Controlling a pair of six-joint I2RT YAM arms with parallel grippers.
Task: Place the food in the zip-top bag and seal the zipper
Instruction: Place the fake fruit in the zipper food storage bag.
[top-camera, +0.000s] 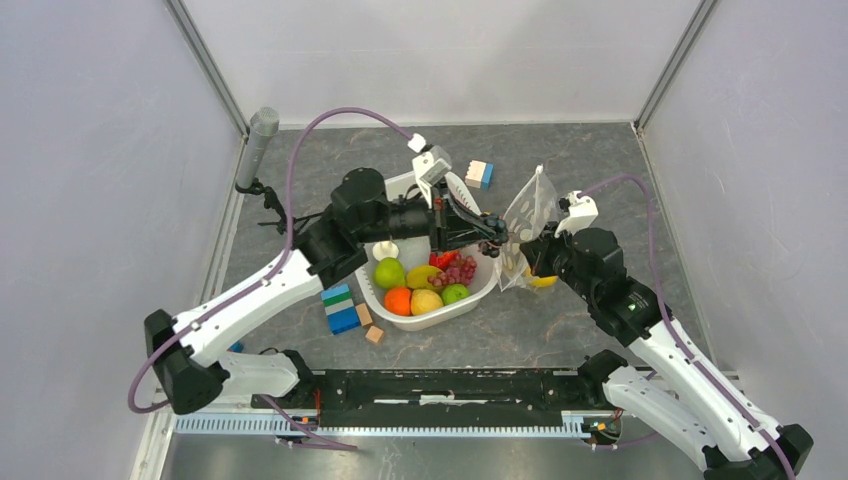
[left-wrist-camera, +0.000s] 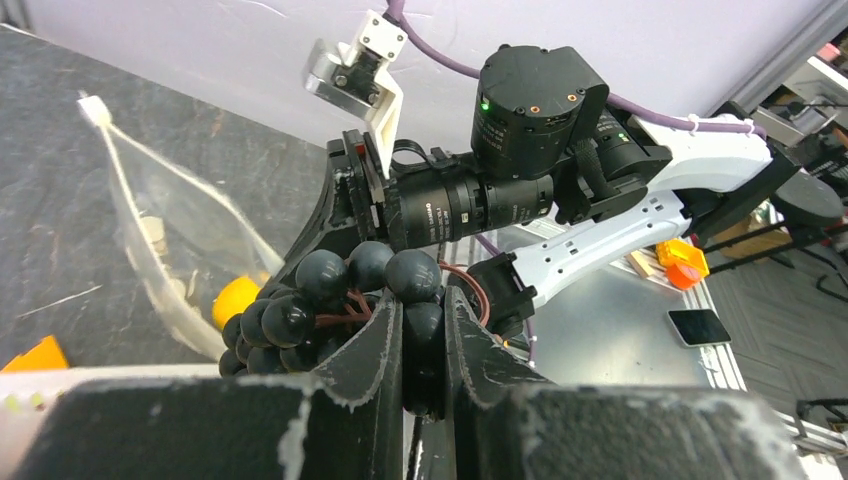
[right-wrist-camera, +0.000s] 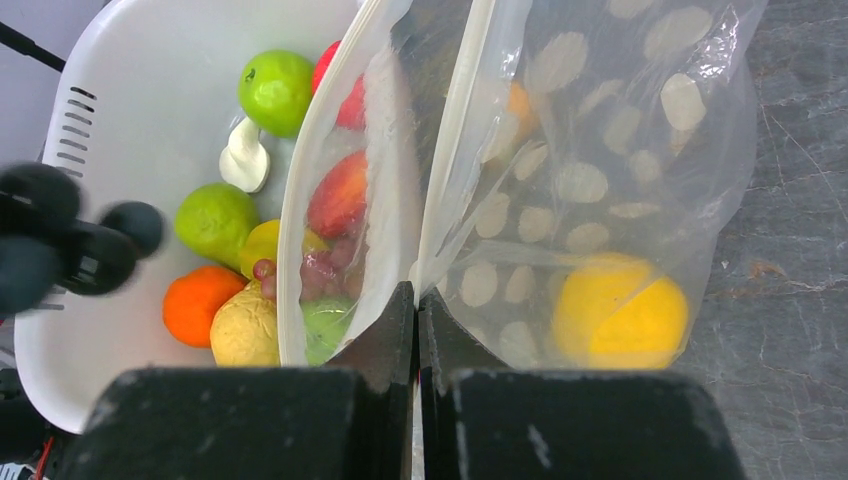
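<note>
Table top (top-camera: 600, 160): dark grey, mottled. Pale lilac walls on 3 sides, metal posts at both far corners.

Near edge: black rail (top-camera: 450, 385) carrying both arm bases.

Just beyond, left of middle: blue and green blocks (top-camera: 340, 305), with 2 wooden cubes (top-camera: 374, 334) beside them.

Middle: white tub (top-camera: 440, 318) holding green apples (top-camera: 389, 272), an orange (top-camera: 398, 300), a lemon (top-camera: 426, 301) and purple grapes (top-camera: 458, 270). The left arm crosses above the tub and hides its far half.

Left gripper (left-wrist-camera: 425, 300): over the tub's far right side, jaws narrow, clamped on a dark grape bunch (left-wrist-camera: 330, 300) held just beside the bag's mouth.

Just right of the tub: zip-top bag (right-wrist-camera: 600, 150), hanging upright with its mouth parted. The zipper (right-wrist-camera: 458, 130) is unsealed. 1 yellow fruit (right-wrist-camera: 620, 310) sits at the bottom of the bag.

Right gripper (right-wrist-camera: 416, 300): jaws pressed together, pinching the bag's rim at the white strip.

Near the far edge: white and blue blocks (top-camera: 479, 174).

Far left corner: grey cylinder (top-camera: 262, 130) against the post.
</note>
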